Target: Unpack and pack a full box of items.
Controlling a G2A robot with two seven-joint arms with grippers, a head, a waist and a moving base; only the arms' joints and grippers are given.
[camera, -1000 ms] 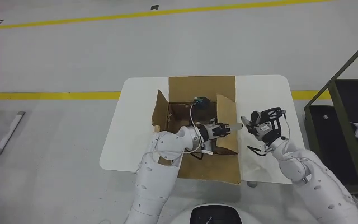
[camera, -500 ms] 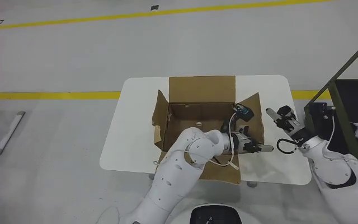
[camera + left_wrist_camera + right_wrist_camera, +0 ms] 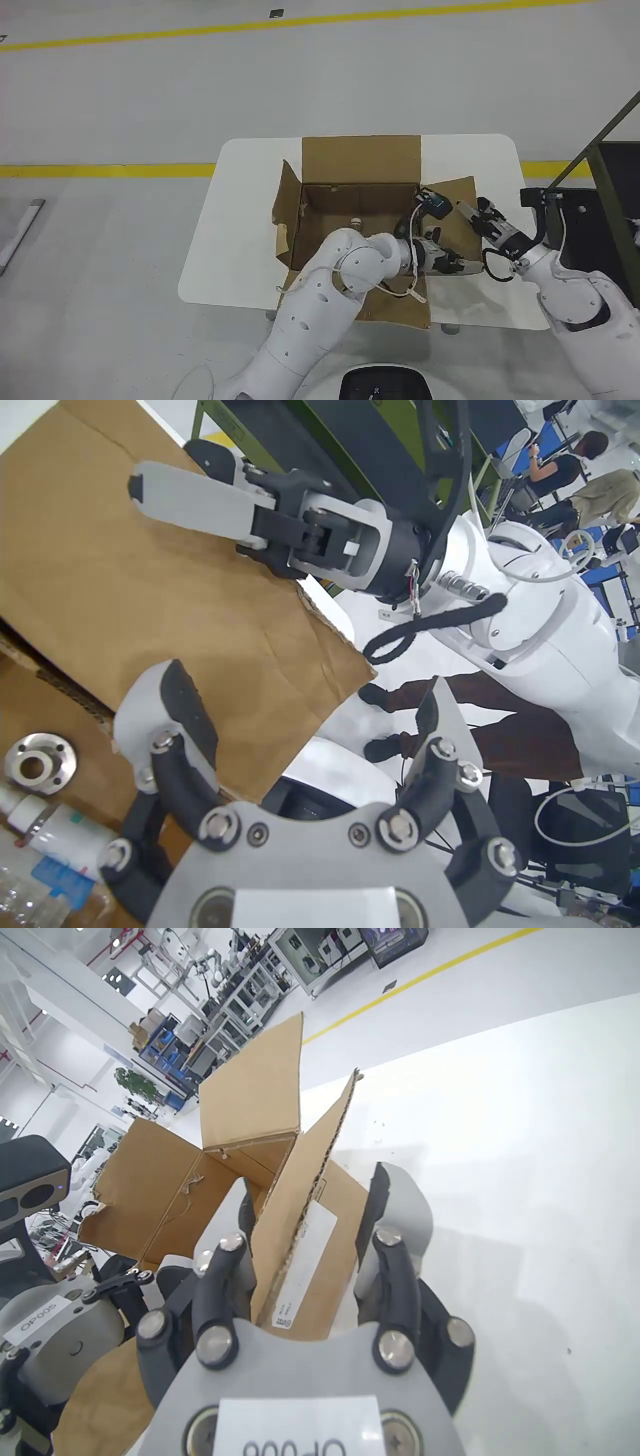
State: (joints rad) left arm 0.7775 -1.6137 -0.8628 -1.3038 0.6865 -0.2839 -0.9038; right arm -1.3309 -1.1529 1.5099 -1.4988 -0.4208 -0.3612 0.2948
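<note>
Top view: right tool, open, is moving in astride the brown cardboard flap; left tool is gaping empty.

The worktop is a white surface with rounded corners. One open cardboard box stands directly on it, about midway across its width. The far flap of the box lies folded out flat to the far edge, and the near flap reaches the near edge.
</note>
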